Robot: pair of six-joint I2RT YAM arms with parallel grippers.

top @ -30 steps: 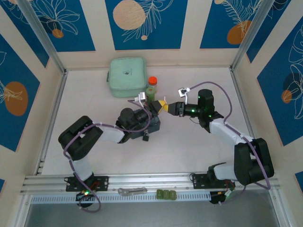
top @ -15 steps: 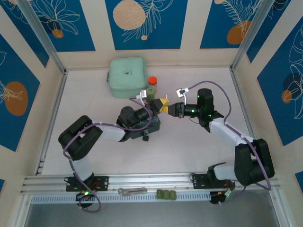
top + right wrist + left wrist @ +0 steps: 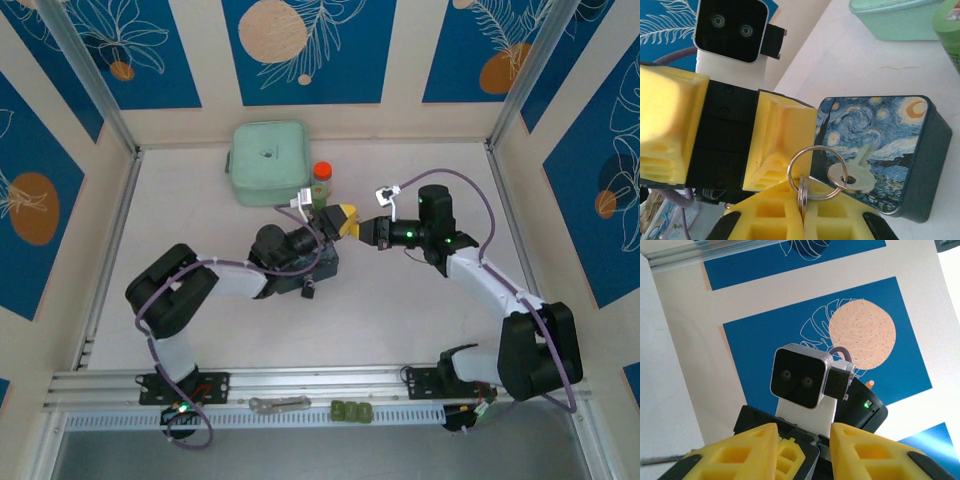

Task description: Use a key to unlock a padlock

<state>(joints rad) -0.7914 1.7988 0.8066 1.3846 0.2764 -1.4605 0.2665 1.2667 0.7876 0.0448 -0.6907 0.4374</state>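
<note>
Key [image 3: 860,181] hangs off ring [image 3: 816,150] nipped in closed R pincer [image 3: 802,200], by blue box [image 3: 890,125].

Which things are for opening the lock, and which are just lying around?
For the job: key on its key ring, pinched in the right claw; small dark padlock by the blue painted box.
Lying about: mint green case, red-capped green bottle, grey tool, green blocks.
</note>
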